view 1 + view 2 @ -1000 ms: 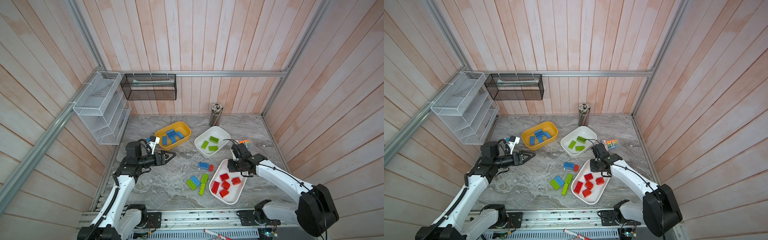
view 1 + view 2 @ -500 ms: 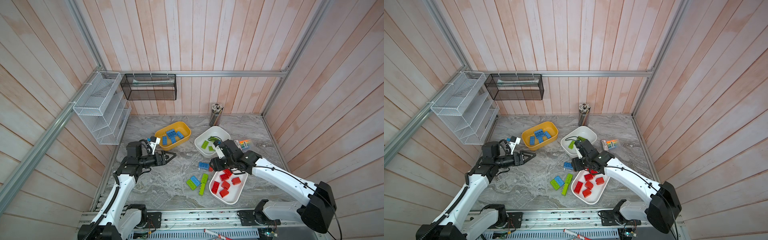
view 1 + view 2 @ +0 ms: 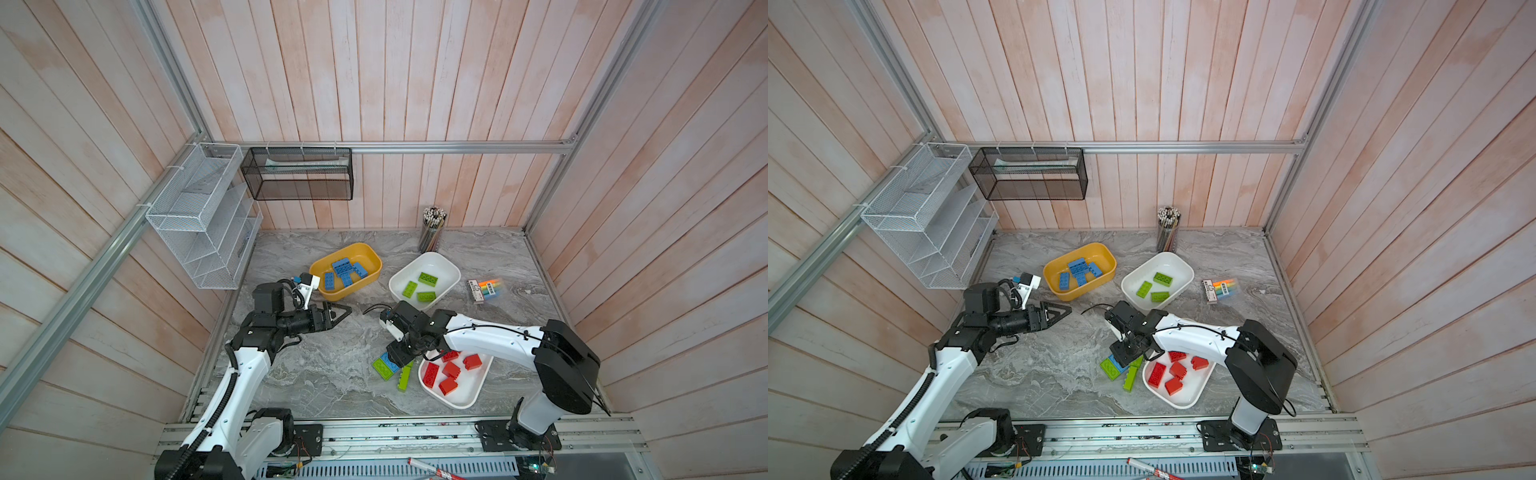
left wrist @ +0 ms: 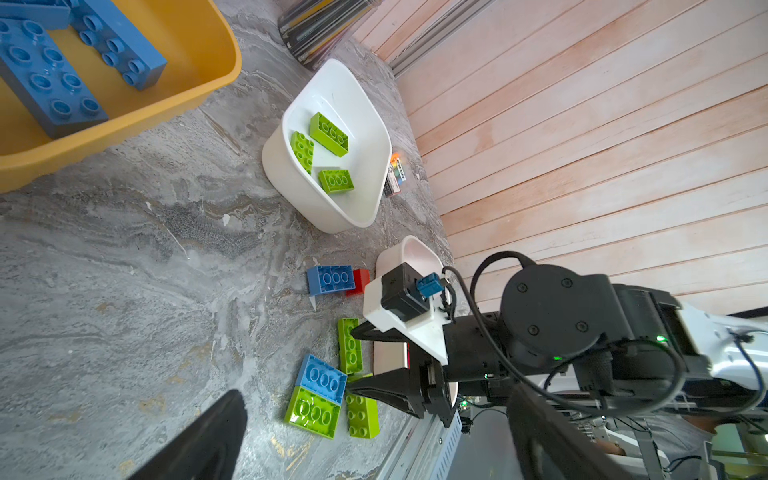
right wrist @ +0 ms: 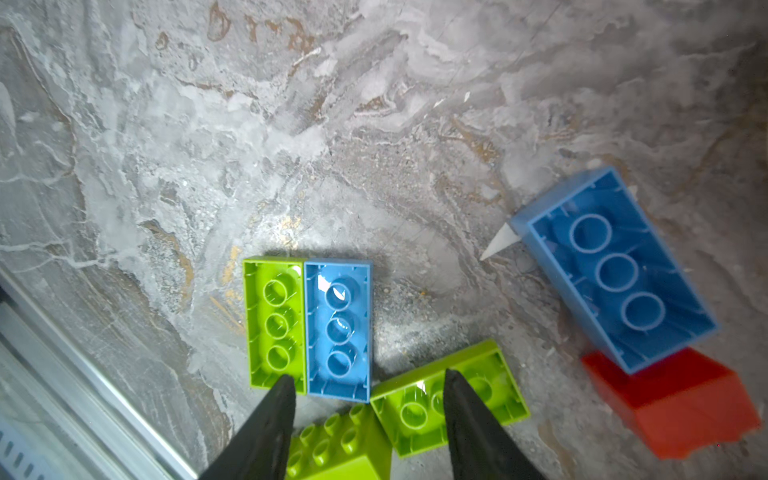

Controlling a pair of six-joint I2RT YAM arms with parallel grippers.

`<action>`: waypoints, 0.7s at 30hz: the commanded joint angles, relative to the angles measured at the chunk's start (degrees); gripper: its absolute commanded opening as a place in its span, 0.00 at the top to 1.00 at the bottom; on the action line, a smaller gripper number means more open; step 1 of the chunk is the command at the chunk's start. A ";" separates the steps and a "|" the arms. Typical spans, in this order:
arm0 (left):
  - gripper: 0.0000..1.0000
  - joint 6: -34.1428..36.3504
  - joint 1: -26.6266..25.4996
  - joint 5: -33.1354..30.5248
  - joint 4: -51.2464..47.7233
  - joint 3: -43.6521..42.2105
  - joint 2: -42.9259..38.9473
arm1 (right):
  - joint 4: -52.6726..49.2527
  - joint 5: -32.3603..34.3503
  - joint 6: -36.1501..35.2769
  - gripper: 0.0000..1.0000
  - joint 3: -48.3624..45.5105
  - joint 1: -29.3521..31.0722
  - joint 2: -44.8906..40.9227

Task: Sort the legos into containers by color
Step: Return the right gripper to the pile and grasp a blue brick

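1. Legos not yet sorted: six lie loose on the table (image 3: 316, 374), three lime, two blue, one red. Directly under the right gripper (image 5: 370, 378) a lime brick (image 5: 274, 324) and a blue brick (image 5: 337, 328) lie hollow side up, long sides touching. A second lime brick (image 5: 411, 415) lies askew beneath one fingertip. A third lime brick (image 5: 336, 444), studs up, sits back toward the wrist.
2. Out past the jaws, another blue brick (image 5: 615, 270) lies hollow side up, touching a red brick (image 5: 673, 403).
3. Right gripper: jaws parted, pointing down over the cluster, nothing clamped. Judged spread to straddle one brick. The touching neighbours leave little room for a finger.
4. Left gripper (image 3: 345, 312): jaws spread wide, empty, above bare table, well apart from the cluster. Judged parked so the other arm has room.
5. Containers: the white tub of reds (image 3: 465, 399) is just beside the right gripper. The white tub of limes (image 3: 432, 259) is farther off. The yellow tub (image 3: 353, 291) of blues is near the left gripper.
6. Marker pack (image 3: 486, 289) and pencil cup (image 3: 432, 232) stand beyond the lime tub; neither belongs to the sort.
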 commanded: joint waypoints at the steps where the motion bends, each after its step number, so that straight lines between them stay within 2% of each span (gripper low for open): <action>1: 0.00 1.91 0.01 -0.79 -0.95 0.94 -0.41 | 0.31 -0.52 -2.22 0.44 1.20 0.36 1.97; 9: 0.00 2.60 -0.06 -1.03 -1.25 1.06 0.45 | 1.19 -0.87 -3.33 0.46 1.78 0.45 4.90; 21: 0.00 4.05 0.02 -1.72 -2.71 0.93 0.64 | 0.48 3.63 -4.98 0.46 4.95 -0.36 9.47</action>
